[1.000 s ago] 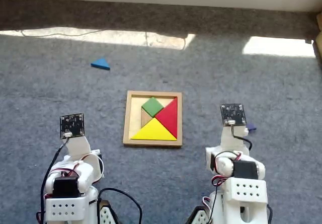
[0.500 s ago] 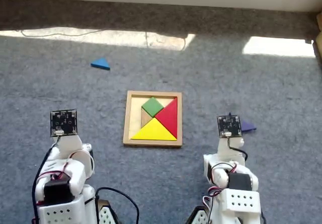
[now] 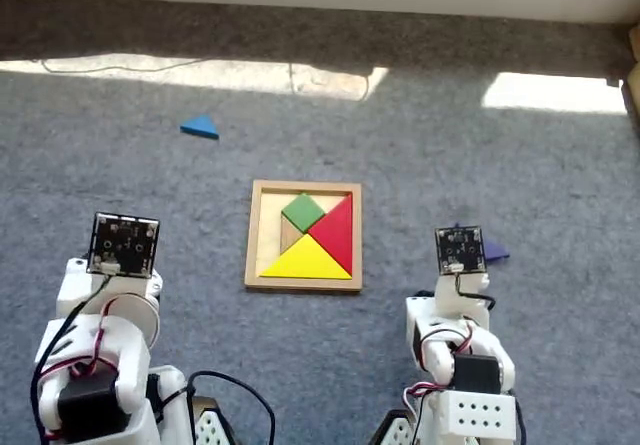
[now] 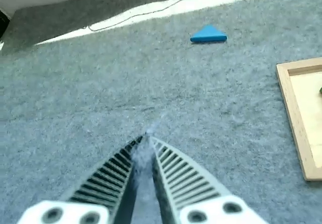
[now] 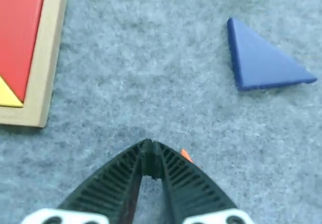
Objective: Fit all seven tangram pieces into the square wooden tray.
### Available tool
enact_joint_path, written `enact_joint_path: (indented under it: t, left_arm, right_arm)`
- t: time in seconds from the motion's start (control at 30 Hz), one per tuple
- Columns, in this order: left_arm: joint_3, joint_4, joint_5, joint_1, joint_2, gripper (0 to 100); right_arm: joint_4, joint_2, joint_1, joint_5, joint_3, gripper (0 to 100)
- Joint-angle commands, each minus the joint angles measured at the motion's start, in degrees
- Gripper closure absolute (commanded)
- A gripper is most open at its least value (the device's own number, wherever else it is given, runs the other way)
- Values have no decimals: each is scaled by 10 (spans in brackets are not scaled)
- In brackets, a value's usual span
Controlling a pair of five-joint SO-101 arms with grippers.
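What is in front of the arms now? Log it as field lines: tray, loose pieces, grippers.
tray: square wooden tray on grey carpet, bare wood on the side toward the left arm
in tray: green square, red triangle, yellow triangle
loose: light blue triangle far out; dark blue triangle beside the right arm
left gripper: shut, empty
right gripper: shut, orange bit beside its tip

The left arm (image 3: 105, 310) lifts and swings out to its own left, its wrist board (image 3: 124, 243) looming larger in the high view. The right arm (image 3: 455, 315) retreats, then settles, uncovering more of the dark blue triangle (image 3: 494, 253) beside it.
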Motion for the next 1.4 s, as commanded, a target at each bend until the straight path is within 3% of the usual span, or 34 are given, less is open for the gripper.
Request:
enact_joint_path:
  t: [0.0,0.2,0.3,0.43,0.77,1.07,1.37]
  left_arm:
    - [-122,-12,-5,-8,185,995]
    - [-298,-42,-5,-8,462,970]
    - [-362,-67,4,-8,572,857]
    - [-444,-94,76,-7,694,746]
    - [-604,-184,147,73,945,745]
    - [-742,-255,195,85,1145,745]
    - [-904,-269,211,86,1331,745]
  right_arm:
    - [16,-36,6,5,28,991]
    - [52,-102,6,5,44,991]
    - [63,-116,6,5,45,991]
    - [62,-114,6,5,45,991]
    - [62,-114,6,5,45,991]
    - [61,-114,6,6,45,991]
    - [61,-114,6,6,45,991]
